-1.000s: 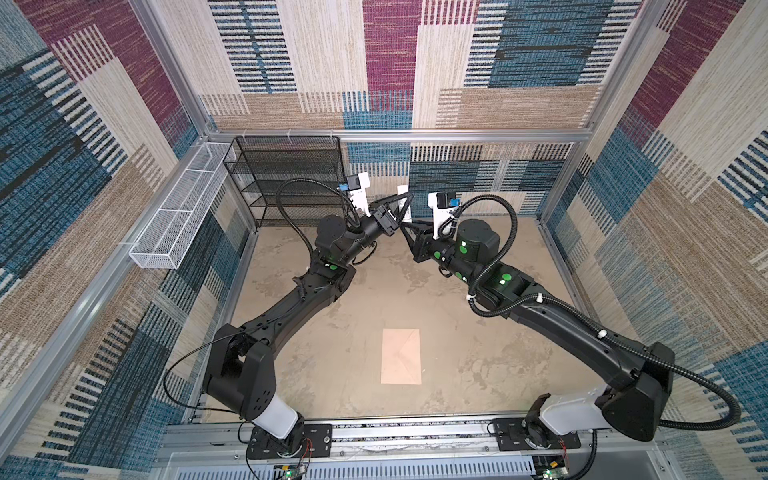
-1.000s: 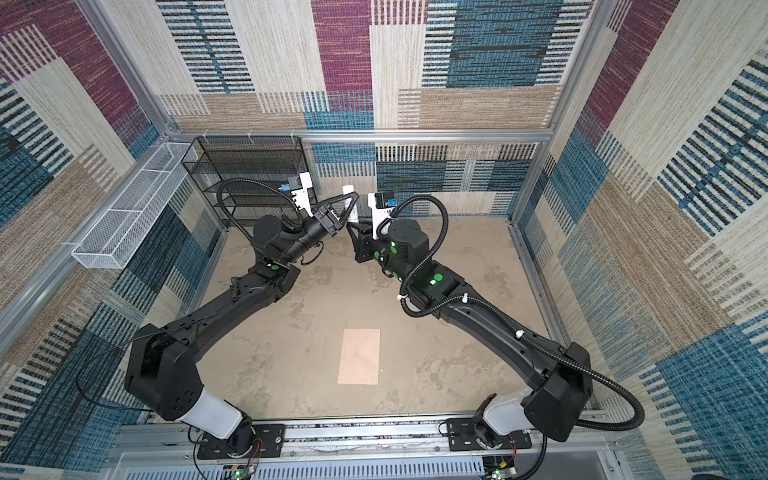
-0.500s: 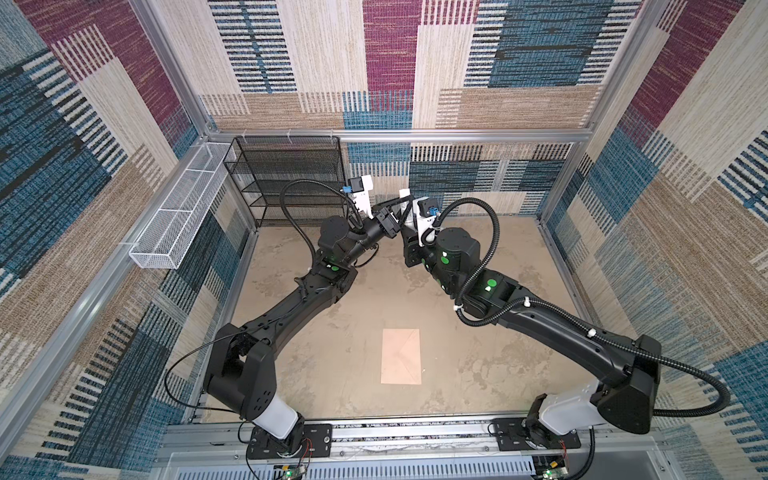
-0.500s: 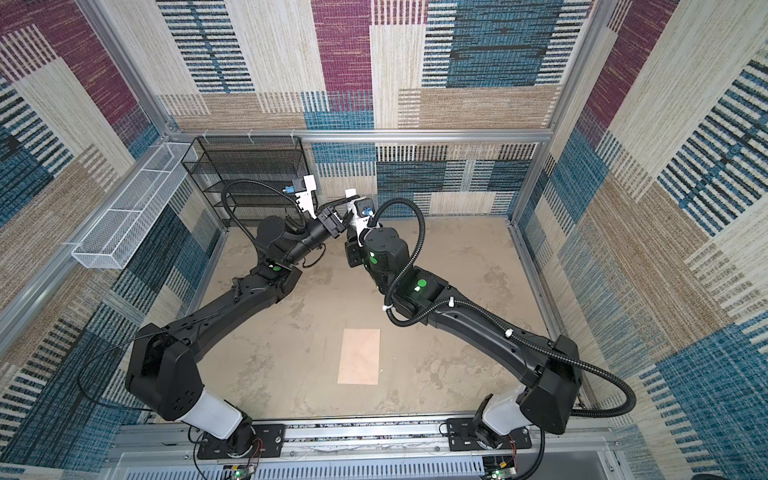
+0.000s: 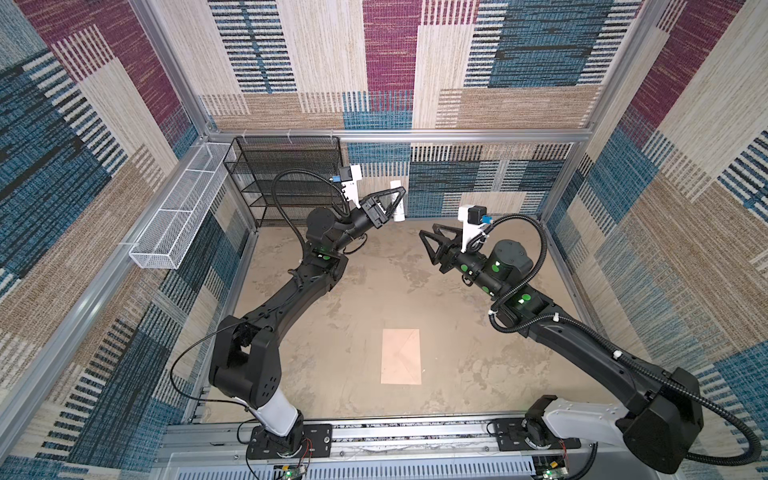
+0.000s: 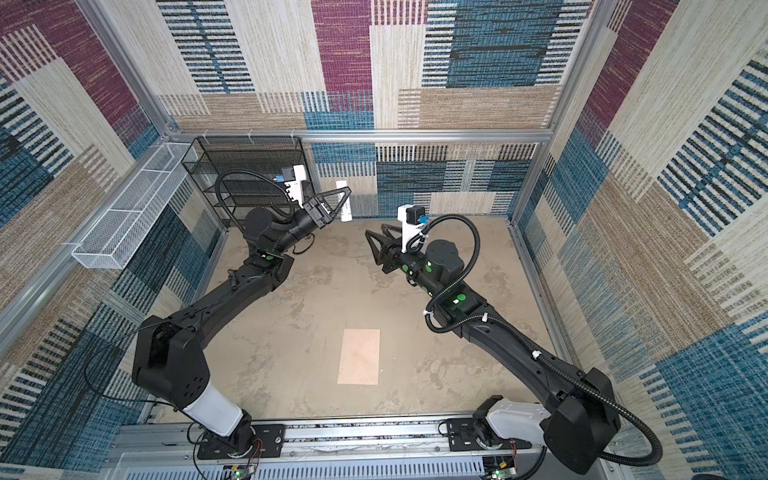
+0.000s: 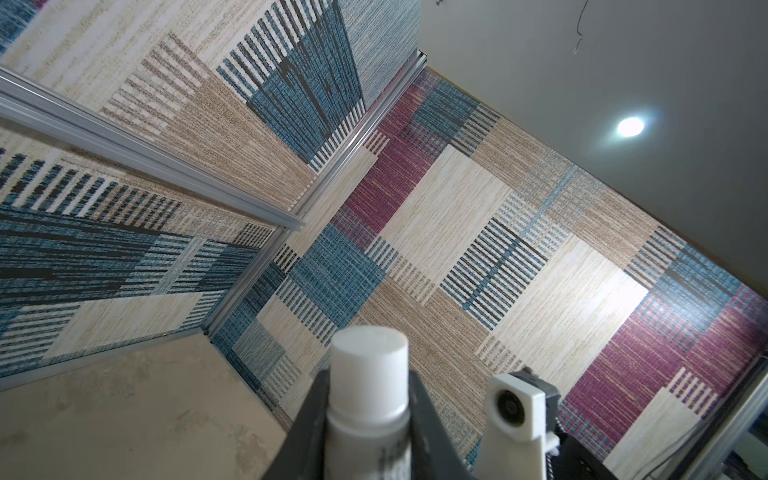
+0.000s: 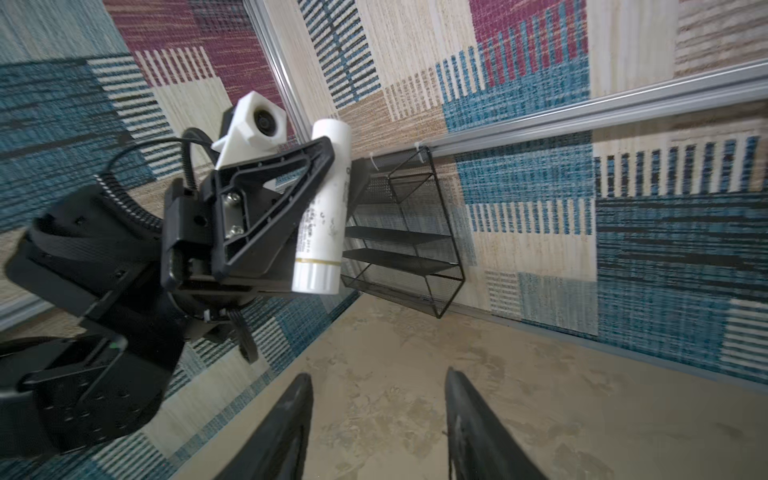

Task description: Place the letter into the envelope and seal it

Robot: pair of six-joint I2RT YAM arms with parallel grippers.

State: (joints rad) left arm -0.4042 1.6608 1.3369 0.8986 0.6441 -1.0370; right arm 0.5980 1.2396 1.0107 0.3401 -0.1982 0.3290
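Observation:
The peach-tan envelope (image 5: 401,356) (image 6: 358,356) lies flat on the table near the front, flap side up and folded down. The letter is not in view. My left gripper (image 5: 400,194) (image 6: 347,192) (image 7: 368,376) is raised at the back, shut on a small white cylindrical tube (image 5: 400,214) (image 6: 345,212) (image 7: 368,365) (image 8: 326,208) that stands nearly upright between its fingers. My right gripper (image 5: 428,232) (image 6: 375,230) (image 8: 378,374) hangs to the right of the tube and apart from it. It is open, with only bare table between its fingers.
A black wire shelf (image 5: 286,178) (image 8: 415,249) stands in the back left corner. A white mesh basket (image 5: 183,212) hangs on the left wall. Patterned walls close in three sides, and the arms' mounting rail (image 5: 415,432) runs along the front.
My right gripper, which was close up against the left gripper and the tube, has drawn back to the right and opened. The left gripper has kept the tube in place.

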